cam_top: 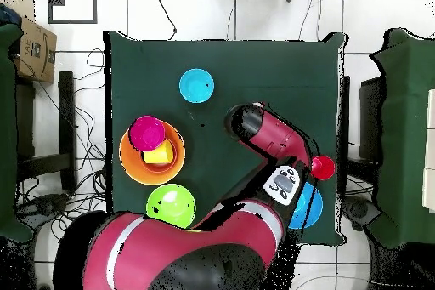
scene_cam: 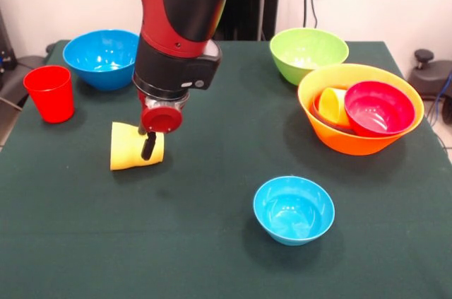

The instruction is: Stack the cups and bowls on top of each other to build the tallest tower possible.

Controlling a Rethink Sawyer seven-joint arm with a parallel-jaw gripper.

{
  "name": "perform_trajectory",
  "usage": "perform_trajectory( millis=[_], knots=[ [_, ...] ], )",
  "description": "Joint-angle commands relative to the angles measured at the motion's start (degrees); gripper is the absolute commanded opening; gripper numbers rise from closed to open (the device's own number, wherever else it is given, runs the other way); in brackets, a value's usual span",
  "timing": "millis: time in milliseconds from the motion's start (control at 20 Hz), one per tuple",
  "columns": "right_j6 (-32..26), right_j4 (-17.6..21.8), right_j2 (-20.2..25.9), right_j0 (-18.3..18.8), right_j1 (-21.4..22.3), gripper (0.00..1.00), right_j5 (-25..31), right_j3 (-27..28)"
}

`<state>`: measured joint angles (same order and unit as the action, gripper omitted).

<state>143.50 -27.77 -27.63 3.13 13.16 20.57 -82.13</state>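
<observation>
So the gripper (scene_cam: 148, 145) is sitting down on a tipped-over yellow cup (scene_cam: 134, 147), left of centre; honestly can't tell if the fingers are clenched.

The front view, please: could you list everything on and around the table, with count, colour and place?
Large bowl: one, yellow-orange, right side of the table; holds the two items below.
Crimson bowl: one, inside the large bowl.
Yellow cup: one, inside the large bowl, tipped beside the crimson bowl.
Lime green bowl: one, behind the large bowl.
Blue bowl: one, far left.
Light-blue bowl: one, small, near centre-right.
Red cup: one, upright, left edge.
Yellow cup on its side: one, left of centre, under the arm.
Table: one, dark green cloth.
Arm: one, red and black.
Tool: one, at the lying cup; open or shut unclear.
</observation>
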Motion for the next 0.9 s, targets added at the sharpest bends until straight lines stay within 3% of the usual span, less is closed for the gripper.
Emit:
perform_trajectory(
  millis=[50, 900],
  knots=[
    [8.33, -1.32, 10.16, -0.15, -2.22, 1.0, -1.52, -4.12],
    [7.14, -0.56, 9.06, -0.86, 2.04, 1.0, 1.96, -7.87]
  ],
)
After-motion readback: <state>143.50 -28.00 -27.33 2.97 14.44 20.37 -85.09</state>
